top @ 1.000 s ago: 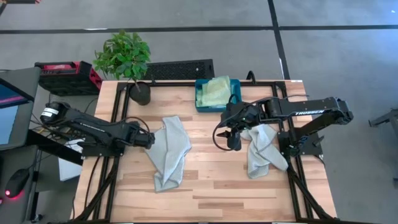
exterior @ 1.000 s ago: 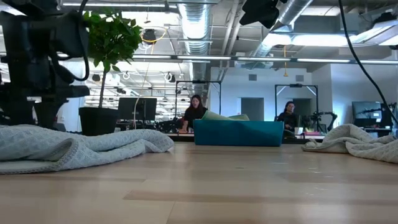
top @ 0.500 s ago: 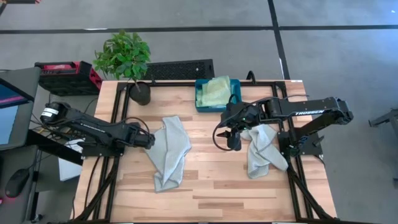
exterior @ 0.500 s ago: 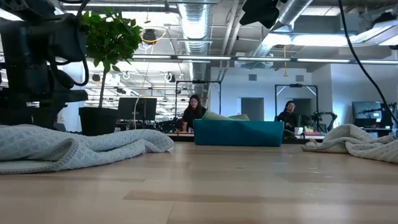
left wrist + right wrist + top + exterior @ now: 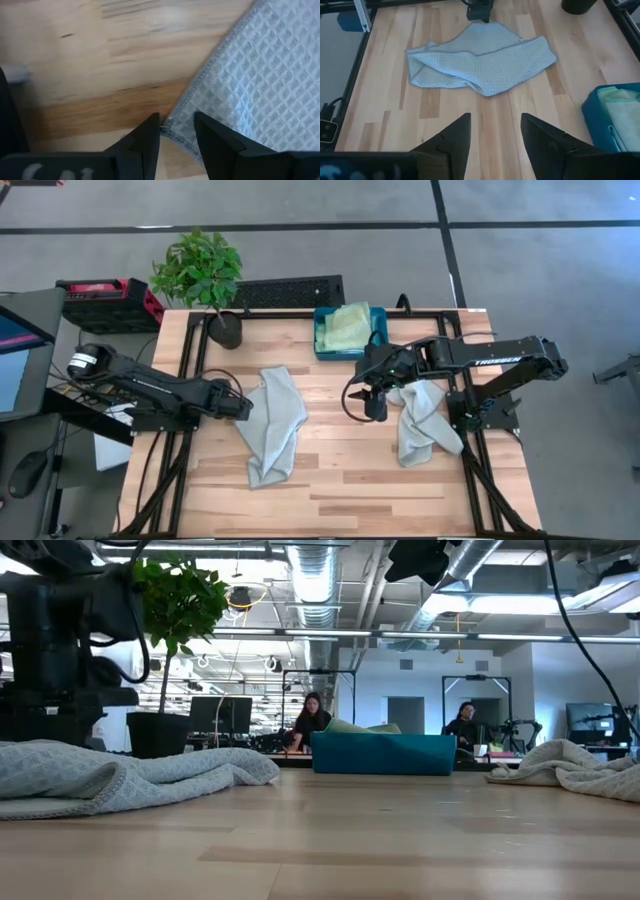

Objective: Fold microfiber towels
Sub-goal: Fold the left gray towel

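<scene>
A crumpled pale grey towel [image 5: 273, 423] lies left of the table's [image 5: 340, 485] centre; a second grey towel [image 5: 423, 423] lies bunched near the right edge, and a light green towel [image 5: 349, 327] sits in the teal bin [image 5: 322, 340] at the far edge. The cloth looks thin, light and limp, with a waffle weave likely to give some grip; it should sag and drape when lifted, so a stitched hem corner seems the best place to take hold. The left gripper [image 5: 176, 131] is low at the first towel's left edge, its fingers narrowly parted with the hem corner just between the tips, not visibly pinched. The right gripper [image 5: 495, 131] hovers beside the second towel, fingers apart and holding nothing.
</scene>
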Robot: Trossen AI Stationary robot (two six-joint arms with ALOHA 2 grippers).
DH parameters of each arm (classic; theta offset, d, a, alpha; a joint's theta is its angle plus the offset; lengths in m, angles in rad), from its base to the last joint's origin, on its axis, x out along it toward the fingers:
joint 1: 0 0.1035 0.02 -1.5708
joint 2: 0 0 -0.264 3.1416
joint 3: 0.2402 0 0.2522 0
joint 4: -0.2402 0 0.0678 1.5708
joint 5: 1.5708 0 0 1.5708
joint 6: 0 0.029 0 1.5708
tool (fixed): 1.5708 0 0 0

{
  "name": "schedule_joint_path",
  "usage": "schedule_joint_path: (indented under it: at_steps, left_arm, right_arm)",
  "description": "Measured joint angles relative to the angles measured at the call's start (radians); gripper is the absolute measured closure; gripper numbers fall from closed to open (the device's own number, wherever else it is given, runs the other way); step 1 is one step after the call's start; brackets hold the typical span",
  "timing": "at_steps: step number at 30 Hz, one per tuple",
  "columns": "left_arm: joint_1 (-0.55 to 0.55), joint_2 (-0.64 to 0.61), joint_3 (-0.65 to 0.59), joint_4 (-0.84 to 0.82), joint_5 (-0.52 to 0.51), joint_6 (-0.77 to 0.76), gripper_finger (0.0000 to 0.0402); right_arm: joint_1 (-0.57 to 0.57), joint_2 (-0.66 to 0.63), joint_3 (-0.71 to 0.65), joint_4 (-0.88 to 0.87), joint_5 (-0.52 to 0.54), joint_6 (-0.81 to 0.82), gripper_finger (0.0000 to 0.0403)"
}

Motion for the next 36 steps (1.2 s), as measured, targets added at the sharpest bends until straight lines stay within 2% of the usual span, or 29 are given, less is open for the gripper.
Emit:
schedule_joint_path:
  at_steps: [8, 11, 14, 19, 22, 26, 29, 36]
  left_arm:
    - [-0.003, 0.127, 0.06, -0.028, 0.017, 0.073, 0.0296]
    - [-0.002, 0.129, 0.082, -0.049, 0.038, 0.115, 0.0327]
    - [-0.002, 0.13, 0.091, -0.069, 0.046, 0.165, 0.0382]
    - [-0.002, 0.131, 0.144, -0.126, 0.043, 0.229, 0.0397]
    - [-0.002, 0.131, 0.225, -0.229, 0.023, 0.286, 0.0398]
    - [-0.002, 0.13, 0.38, -0.375, -0.065, 0.383, 0.04]
    - [-0.002, 0.129, 0.509, -0.456, -0.114, 0.514, 0.04]
    - [-0.004, 0.13, 0.8, -0.578, -0.18, 0.846, 0.0401]
  right_arm:
    - [0.0, 0.0, 0.0, 0.0, 0.0, 0.016, 0.0207]
    - [0.0, 0.0, 0.0, 0.001, 0.0, 0.016, 0.0207]
    - [0.0, 0.0, 0.0, 0.016, 0.0, 0.016, 0.0207]
    - [0.0, 0.0, 0.0, 0.041, 0.0, 0.016, 0.0207]
    - [0.0, 0.0, 0.0, 0.055, 0.0, 0.016, 0.0207]
    - [0.0, 0.018, 0.002, 0.102, 0.0, 0.011, 0.0207]
    - [0.001, 0.06, -0.003, 0.136, 0.0, -0.014, 0.0207]
    - [0.003, 0.209, 0.0, 0.37, 0.043, -0.089, 0.0207]
